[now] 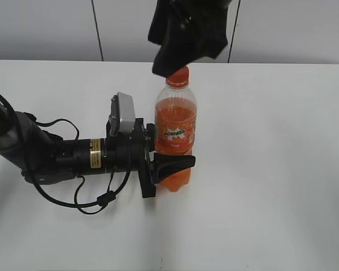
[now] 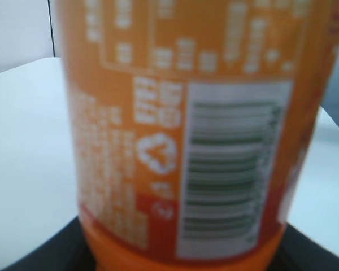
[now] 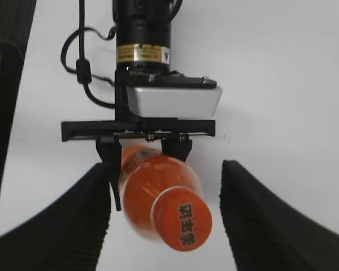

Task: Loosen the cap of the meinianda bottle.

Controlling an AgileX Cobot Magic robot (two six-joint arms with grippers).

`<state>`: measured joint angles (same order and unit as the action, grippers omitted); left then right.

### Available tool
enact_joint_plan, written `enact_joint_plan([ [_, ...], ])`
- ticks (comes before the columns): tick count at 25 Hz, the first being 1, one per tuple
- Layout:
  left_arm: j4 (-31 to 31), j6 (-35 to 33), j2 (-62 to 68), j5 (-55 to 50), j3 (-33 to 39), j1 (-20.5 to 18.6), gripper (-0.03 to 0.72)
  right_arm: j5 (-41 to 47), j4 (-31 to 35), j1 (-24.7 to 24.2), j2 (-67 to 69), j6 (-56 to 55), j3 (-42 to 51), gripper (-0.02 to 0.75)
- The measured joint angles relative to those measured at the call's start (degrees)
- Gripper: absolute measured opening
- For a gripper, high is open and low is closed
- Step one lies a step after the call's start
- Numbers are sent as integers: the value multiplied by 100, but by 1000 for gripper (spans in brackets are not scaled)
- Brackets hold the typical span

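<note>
The meinianda bottle (image 1: 175, 130) stands upright on the white table, full of orange drink, with an orange label round its middle. My left gripper (image 1: 170, 164) is shut on the bottle's lower body from the left. Its label fills the left wrist view (image 2: 186, 141). The orange cap (image 1: 179, 75) sits on the bottle's neck. My right gripper (image 1: 183, 42) hangs just above the cap. In the right wrist view its two fingers (image 3: 165, 214) are open, one on each side of the cap (image 3: 183, 219), without touching it.
The white table (image 1: 271, 169) stretches all round the bottle. The left arm with its cables (image 1: 56, 155) lies across the table's left side. A grey panelled wall (image 1: 45, 28) stands behind the table.
</note>
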<state>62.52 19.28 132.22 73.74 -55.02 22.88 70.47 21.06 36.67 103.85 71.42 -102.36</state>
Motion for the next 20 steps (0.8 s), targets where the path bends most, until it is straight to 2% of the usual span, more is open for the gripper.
enact_joint_plan([
  [4,5,0,0,0,-5,0,382,0,104,0,-298,-2004,-300,461],
  [8,5,0,0,0,-5,0,382,-23,115,0,-449,-4668,-507,461],
  [13,5,0,0,0,-5,0,382,-23,-481,0,-495,-7404,-512,461],
  [16,5,0,0,0,-5,0,382,-23,-963,0,-495,-8280,-512,461],
  [20,5,0,0,0,-5,0,382,-23,-1019,0,-495,-8703,-499,461],
])
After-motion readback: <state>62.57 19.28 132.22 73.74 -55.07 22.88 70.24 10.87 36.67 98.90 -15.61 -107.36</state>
